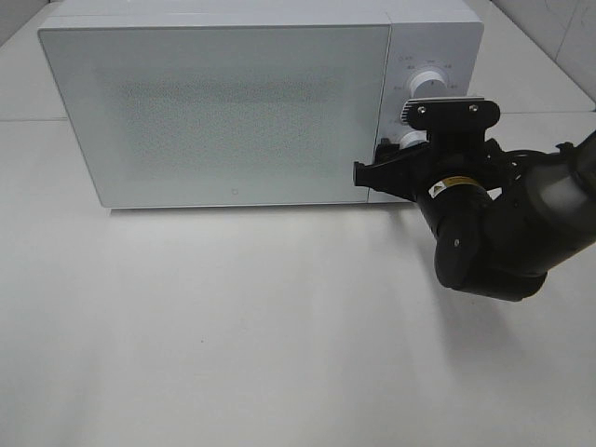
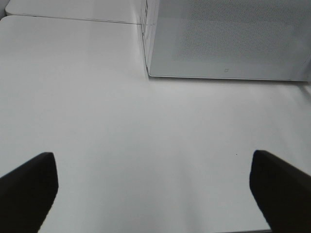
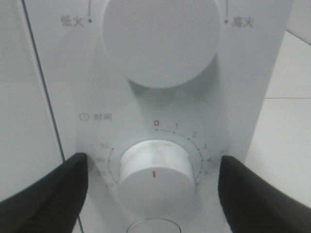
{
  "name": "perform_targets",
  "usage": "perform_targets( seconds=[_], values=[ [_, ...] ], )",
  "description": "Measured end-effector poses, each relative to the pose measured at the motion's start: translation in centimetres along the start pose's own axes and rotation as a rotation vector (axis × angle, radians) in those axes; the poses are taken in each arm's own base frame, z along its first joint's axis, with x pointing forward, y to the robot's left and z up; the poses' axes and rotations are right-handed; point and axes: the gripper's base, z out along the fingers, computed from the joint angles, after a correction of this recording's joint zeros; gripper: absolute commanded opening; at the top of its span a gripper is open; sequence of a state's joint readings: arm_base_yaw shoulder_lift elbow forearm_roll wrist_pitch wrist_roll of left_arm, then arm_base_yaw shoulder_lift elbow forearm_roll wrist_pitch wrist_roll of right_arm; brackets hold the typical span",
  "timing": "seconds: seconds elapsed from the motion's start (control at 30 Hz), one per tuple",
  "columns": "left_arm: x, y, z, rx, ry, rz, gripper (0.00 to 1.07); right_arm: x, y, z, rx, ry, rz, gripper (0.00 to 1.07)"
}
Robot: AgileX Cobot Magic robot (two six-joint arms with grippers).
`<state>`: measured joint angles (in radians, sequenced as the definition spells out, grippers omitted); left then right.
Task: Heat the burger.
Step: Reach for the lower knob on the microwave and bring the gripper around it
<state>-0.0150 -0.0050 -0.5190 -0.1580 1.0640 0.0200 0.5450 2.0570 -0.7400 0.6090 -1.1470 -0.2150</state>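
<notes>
The burger is out of view; the white microwave [image 1: 223, 112] has its door shut. My right gripper [image 1: 395, 160] is up at the control panel. In the right wrist view it [image 3: 153, 167] is open, with one black finger [image 3: 51, 194] on each side of the round timer knob [image 3: 154, 175] and a gap showing on both sides. The knob carries a red mark, and a red 0 [image 3: 156, 123] tops its scale. My left gripper [image 2: 153, 177] is open wide over bare table, with nothing between its fingers [image 2: 29, 189].
Above the timer knob sits a larger power knob [image 3: 163, 39], also seen from the high camera [image 1: 429, 82]. The microwave stands at the back of the white table [image 1: 233, 326]. My right arm [image 1: 503, 233] reaches in from the right edge.
</notes>
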Motion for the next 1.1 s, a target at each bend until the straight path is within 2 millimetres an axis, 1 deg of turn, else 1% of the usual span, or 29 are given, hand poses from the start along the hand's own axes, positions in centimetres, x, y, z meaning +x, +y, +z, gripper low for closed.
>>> perform_targets(
  seconds=[0.03, 0.07, 0.1, 0.13, 0.17, 0.2, 0.23, 0.27, 0.3, 0.33, 0.37, 0.83, 1.0, 1.07, 1.1],
  values=[
    [0.0, 0.0, 0.0, 0.0, 0.0, 0.0, 1.0, 0.0, 0.0, 0.0, 0.0, 0.0, 0.0, 0.67],
    [0.0, 0.0, 0.0, 0.0, 0.0, 0.0, 1.0, 0.0, 0.0, 0.0, 0.0, 0.0, 0.0, 0.62],
    [0.0, 0.0, 0.0, 0.0, 0.0, 0.0, 1.0, 0.0, 0.0, 0.0, 0.0, 0.0, 0.0, 0.52],
    [0.0, 0.0, 0.0, 0.0, 0.0, 0.0, 1.0, 0.0, 0.0, 0.0, 0.0, 0.0, 0.0, 0.52],
    [0.0, 0.0, 0.0, 0.0, 0.0, 0.0, 1.0, 0.0, 0.0, 0.0, 0.0, 0.0, 0.0, 0.47],
    [0.0, 0.0, 0.0, 0.0, 0.0, 0.0, 1.0, 0.0, -0.01, 0.0, 0.001, 0.0, 0.001, 0.32],
    [0.0, 0.0, 0.0, 0.0, 0.0, 0.0, 1.0, 0.0, -0.01, 0.0, 0.001, 0.0, 0.001, 0.32],
    [0.0, 0.0, 0.0, 0.0, 0.0, 0.0, 1.0, -0.01, -0.01, 0.01, -0.002, -0.001, 0.0, 0.18],
    [0.0, 0.0, 0.0, 0.0, 0.0, 0.0, 1.0, -0.01, 0.0, 0.03, -0.005, 0.0, -0.003, 0.11],
    [0.0, 0.0, 0.0, 0.0, 0.0, 0.0, 1.0, -0.01, 0.0, 0.03, -0.005, 0.0, -0.003, 0.11],
    [0.0, 0.0, 0.0, 0.0, 0.0, 0.0, 1.0, -0.02, 0.02, 0.04, -0.01, -0.002, -0.006, 0.01],
    [0.0, 0.0, 0.0, 0.0, 0.0, 0.0, 1.0, -0.02, -0.04, 0.04, -0.017, -0.004, 0.007, 0.0],
    [0.0, 0.0, 0.0, 0.0, 0.0, 0.0, 1.0, -0.01, -0.03, 0.02, -0.019, -0.004, 0.075, 0.0],
    [0.0, 0.0, 0.0, 0.0, 0.0, 0.0, 1.0, -0.02, -0.04, 0.0, -0.024, -0.007, 0.186, 0.0],
    [0.0, 0.0, 0.0, 0.0, 0.0, 0.0, 1.0, -0.02, -0.04, 0.0, -0.024, -0.007, 0.186, 0.0]
  ],
)
